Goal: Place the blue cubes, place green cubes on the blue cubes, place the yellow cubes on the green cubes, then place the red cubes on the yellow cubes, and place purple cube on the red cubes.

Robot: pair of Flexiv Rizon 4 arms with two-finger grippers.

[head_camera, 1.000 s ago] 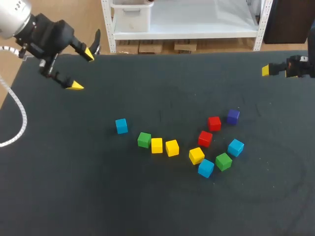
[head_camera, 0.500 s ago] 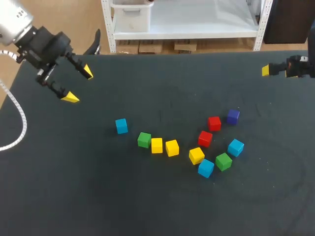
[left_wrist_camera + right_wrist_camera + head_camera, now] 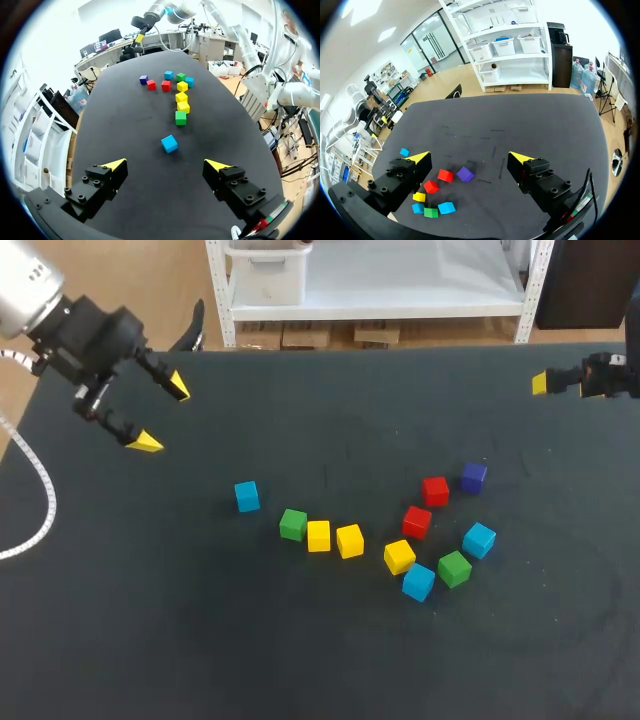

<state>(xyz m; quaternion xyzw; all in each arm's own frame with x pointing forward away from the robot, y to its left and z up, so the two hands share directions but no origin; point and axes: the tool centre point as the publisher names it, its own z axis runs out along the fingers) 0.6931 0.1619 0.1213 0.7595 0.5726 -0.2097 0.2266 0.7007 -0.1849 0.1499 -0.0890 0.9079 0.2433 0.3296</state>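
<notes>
1. Nearest us, a blue cube (image 3: 418,582), a green cube (image 3: 454,568) and a yellow cube (image 3: 399,556) cluster in front of the purple cube (image 3: 474,477).
2. A red cube (image 3: 435,490) lies just left of the purple cube; a lone blue cube (image 3: 247,496) sits well to its left.
3. Farthest off, our left gripper (image 3: 162,414) hangs far left of the purple cube and our right gripper (image 3: 469,157) behind and right of it, both spread wide and empty.

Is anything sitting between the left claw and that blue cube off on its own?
Nothing visible. The open left gripper has the lone blue cube ahead of it, with only bare table between. The nearest other block, a green cube, lies beyond the blue one.
</notes>
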